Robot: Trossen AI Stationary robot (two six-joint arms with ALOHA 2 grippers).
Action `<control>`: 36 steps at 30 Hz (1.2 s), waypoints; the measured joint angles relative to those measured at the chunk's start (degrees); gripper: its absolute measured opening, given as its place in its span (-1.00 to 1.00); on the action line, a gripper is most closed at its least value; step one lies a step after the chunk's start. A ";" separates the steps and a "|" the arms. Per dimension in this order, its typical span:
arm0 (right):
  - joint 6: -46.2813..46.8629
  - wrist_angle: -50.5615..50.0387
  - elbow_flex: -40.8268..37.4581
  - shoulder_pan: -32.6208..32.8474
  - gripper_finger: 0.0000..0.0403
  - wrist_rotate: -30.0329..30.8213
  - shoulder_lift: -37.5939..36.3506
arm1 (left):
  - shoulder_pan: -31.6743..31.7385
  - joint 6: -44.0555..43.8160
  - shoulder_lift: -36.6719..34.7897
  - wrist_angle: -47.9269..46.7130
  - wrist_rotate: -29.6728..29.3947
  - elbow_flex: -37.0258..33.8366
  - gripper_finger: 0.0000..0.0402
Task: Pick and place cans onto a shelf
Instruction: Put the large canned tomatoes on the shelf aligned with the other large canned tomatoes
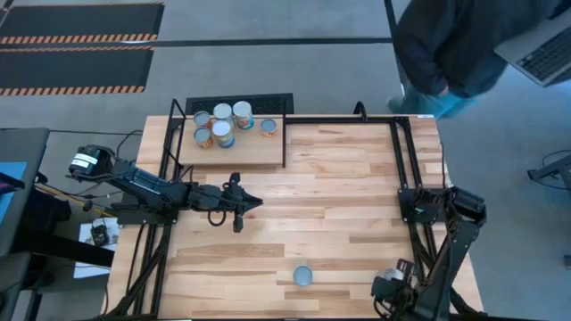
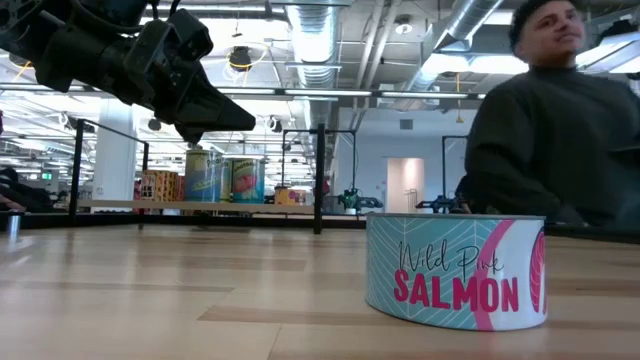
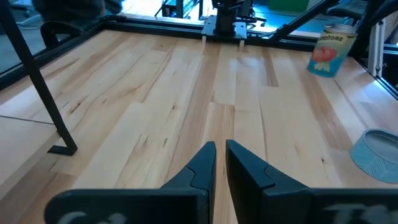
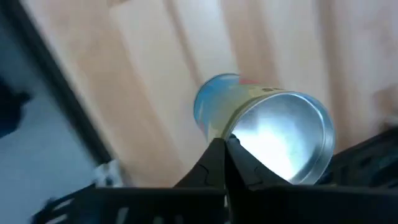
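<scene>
Several cans (image 1: 223,125) stand upright on the pale shelf board (image 1: 254,153) at the table's far left; they also show in the low view (image 2: 225,178). A flat teal salmon can (image 1: 303,275) stands on the tabletop near the front edge, close up in the low view (image 2: 455,270). A taller tomato can (image 3: 333,48) with a silver top (image 4: 280,137) stands at the front right. My left gripper (image 3: 221,149) is shut and empty above the table's middle (image 1: 252,203). My right gripper (image 4: 225,144) is shut, right beside the tomato can's top rim. My right gripper's shut fingertips (image 4: 217,152) stand at the near rim of the tomato can's silver top (image 4: 239,140), coming from above. I cannot tell whether they touch it. The can stands on the table.
Black metal rods (image 1: 285,143) edge the shelf, and a black frame (image 1: 401,152) runs along the table's right side. A person in dark clothing (image 1: 464,53) stands at the far right corner, also in the low view (image 2: 560,130). Bare planks lie between the shelf and the salmon can.
</scene>
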 joint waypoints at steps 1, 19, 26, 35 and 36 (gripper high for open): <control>-0.86 -0.91 0.19 -0.23 -0.95 1.27 -0.25 | 0.00 -0.10 0.00 0.02 -0.02 0.00 -0.88; -51.59 14.53 0.70 -27.43 -0.98 14.73 -5.62 | -0.02 -0.46 0.00 0.55 -0.61 0.00 -0.88; -71.81 24.62 0.70 -37.45 -0.98 14.23 -5.64 | -0.94 0.38 -2.76 -2.42 -1.80 -0.08 -0.90; -85.61 32.28 0.91 -45.58 -0.98 8.77 -3.17 | 0.76 -0.37 -13.19 -3.43 -2.71 -6.93 -1.00; -87.04 32.66 0.78 -46.37 -0.98 8.32 -2.76 | 0.76 -0.37 -14.33 -3.53 -2.73 -7.61 -1.00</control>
